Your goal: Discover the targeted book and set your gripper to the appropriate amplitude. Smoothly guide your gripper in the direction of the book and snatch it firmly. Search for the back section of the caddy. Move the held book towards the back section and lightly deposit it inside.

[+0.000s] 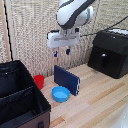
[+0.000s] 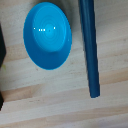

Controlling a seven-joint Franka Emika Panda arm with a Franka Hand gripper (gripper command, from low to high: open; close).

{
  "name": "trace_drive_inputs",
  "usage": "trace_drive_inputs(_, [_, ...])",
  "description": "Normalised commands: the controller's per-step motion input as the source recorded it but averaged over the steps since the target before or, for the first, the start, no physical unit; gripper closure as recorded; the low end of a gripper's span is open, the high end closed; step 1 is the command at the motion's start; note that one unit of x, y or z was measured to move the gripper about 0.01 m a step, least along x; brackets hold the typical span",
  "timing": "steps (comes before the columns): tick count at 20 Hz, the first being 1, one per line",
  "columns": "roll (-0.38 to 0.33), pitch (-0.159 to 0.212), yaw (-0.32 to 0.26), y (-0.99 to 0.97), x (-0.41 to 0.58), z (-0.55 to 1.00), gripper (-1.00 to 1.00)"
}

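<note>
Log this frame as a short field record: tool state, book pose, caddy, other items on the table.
tool: the tool hangs above the book, fingers apart, holding nothing
book: the book stands on its long edge, upright, ungrasped
caddy: the caddy sits at the exterior view's left; no book in it
bowl: light-blue bowl beside the book
cup: red cup near the caddy
appliance: black appliance at the exterior view's right

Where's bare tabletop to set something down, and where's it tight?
Free: wood table between the book and the black appliance, out to the near edge. Crowded: the red cup, blue bowl and book cluster beside the caddy, under the gripper.
</note>
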Motion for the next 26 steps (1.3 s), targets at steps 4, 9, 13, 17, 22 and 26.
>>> trace_drive_inputs(4, [-0.002, 0.018, 0.087, -0.36, 0.116, -0.32, -1.00])
trace_drive_inputs(9, [-0.022, 0.023, 0.118, -0.39, 0.008, -0.37, -1.00])
trace_drive_inputs(13, [-0.035, 0.040, 0.135, -0.26, 0.000, -0.34, -1.00])
trace_drive_inputs(17, [-0.155, 0.015, 0.129, 0.04, 0.000, -0.47, -1.00])
trace_drive_inputs(22, [-0.185, 0.000, 0.140, 0.04, 0.000, -0.48, -1.00])
trace_drive_inputs(26, [-0.161, 0.000, 0.147, -0.03, 0.000, -0.43, -1.00])
